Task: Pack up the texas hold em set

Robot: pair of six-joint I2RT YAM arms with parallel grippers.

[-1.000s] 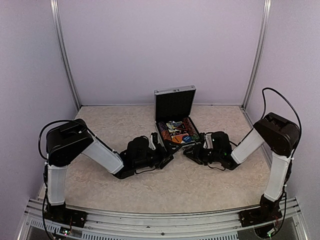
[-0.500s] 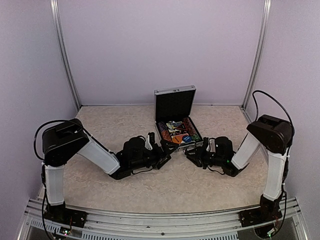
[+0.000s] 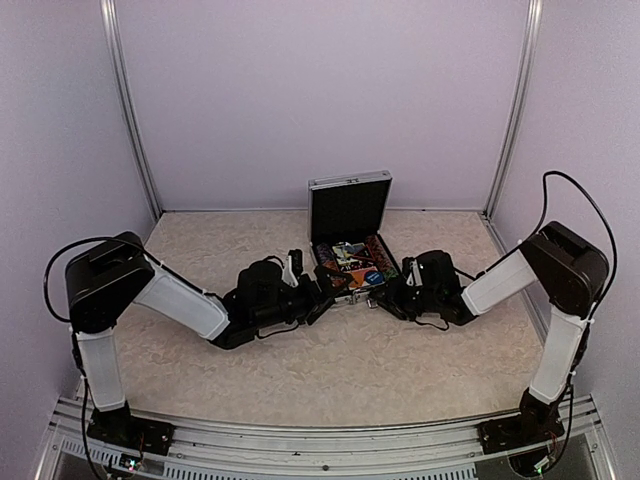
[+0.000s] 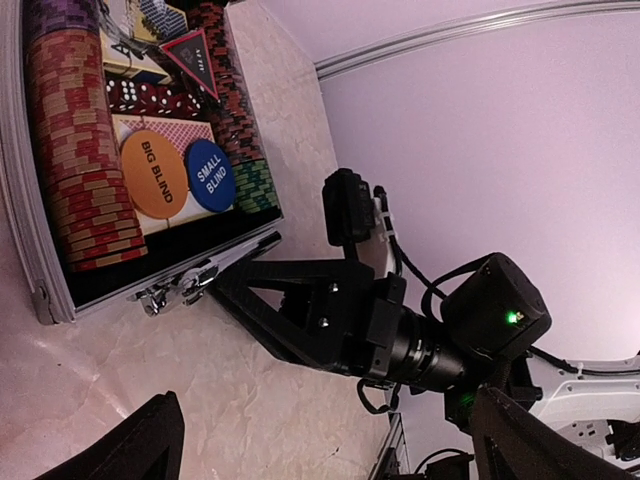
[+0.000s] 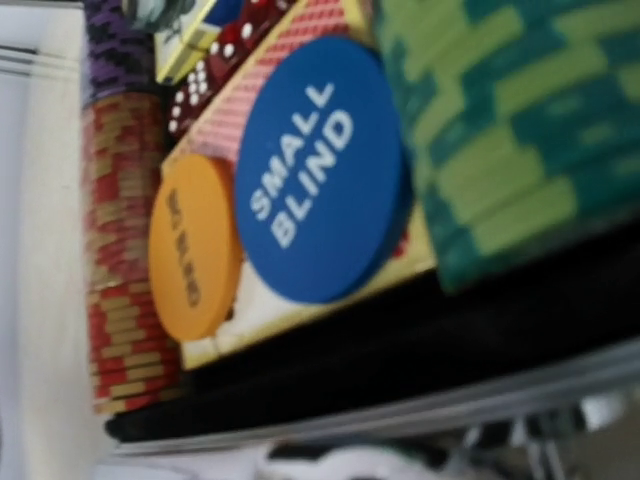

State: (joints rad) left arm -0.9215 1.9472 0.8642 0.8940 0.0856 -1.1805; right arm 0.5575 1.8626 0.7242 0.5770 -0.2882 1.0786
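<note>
The texas hold em set is a small silver case standing open, its black-lined lid upright. Inside lie red chips, green chips, an orange BIG BLIND disc, a blue SMALL BLIND disc, red dice and a dark triangular marker. My left gripper is open and empty, low by the case's front left corner. My right gripper is at the front right corner. One of its black fingers reaches the front rim by a latch. Its jaws do not show clearly.
The case sits mid-table on the beige marbled top, close to the back wall. Both forearms lie low over the table on either side of it. Metal posts stand at the back corners.
The right gripper dipped toward me, then came back up to the case's front right corner. The left elbow swung further left while its gripper stayed by the case front.
</note>
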